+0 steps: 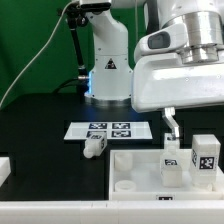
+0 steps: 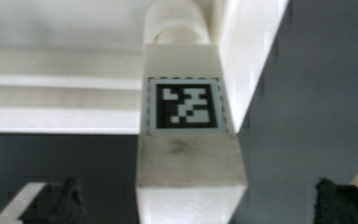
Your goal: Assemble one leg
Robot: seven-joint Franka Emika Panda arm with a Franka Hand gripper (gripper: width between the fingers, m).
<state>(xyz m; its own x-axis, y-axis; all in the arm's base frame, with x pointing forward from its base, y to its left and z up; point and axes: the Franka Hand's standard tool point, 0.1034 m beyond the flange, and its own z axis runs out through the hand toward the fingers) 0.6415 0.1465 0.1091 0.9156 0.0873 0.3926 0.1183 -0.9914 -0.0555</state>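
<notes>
My gripper (image 1: 173, 133) hangs just above an upright white leg (image 1: 172, 165) that stands on the white square slab (image 1: 135, 165). In the wrist view this leg (image 2: 190, 110) shows a black-and-white tag and lies between my two dark fingers (image 2: 51, 205), with a gap on each side. The gripper (image 2: 197, 208) is open and holds nothing. A second leg (image 1: 205, 156) stands upright to the exterior view's left of the first. A third leg (image 1: 95, 146) lies on its side on the black table.
The marker board (image 1: 110, 129) lies flat in front of the robot base (image 1: 108, 75). Another white part (image 1: 4, 168) sits at the exterior view's left edge. The slab's raised rim (image 1: 160, 190) runs along the front.
</notes>
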